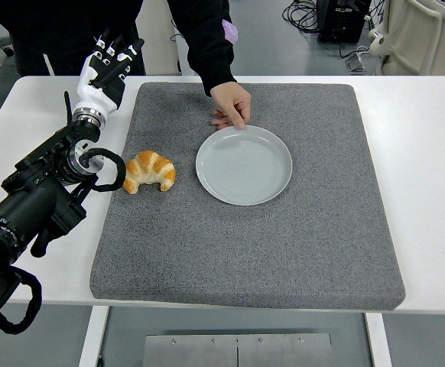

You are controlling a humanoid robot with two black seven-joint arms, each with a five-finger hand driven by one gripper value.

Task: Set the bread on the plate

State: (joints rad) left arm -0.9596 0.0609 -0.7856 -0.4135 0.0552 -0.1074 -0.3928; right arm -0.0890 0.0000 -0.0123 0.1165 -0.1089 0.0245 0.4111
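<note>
Overhead, a white table [429, 153] carried a grey mat [284, 245], with cables and equipment on the floor beyond. The pale plate [244, 165] sat empty near the mat's far edge, a person's hand [232, 104] touching its far rim. The bread [149, 171] lay at the mat's left edge, beside the plate. The left hand [106, 70] hovered beyond it, off the mat's far-left corner, fingers extended, holding nothing.

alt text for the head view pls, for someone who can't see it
A croissant lies on a grey mat on a white table, just left of an empty pale plate. The robot's left hand is raised, fingers extended, beyond the mat's far-left corner, holding nothing. A person's hand touches the plate's far rim.
</note>
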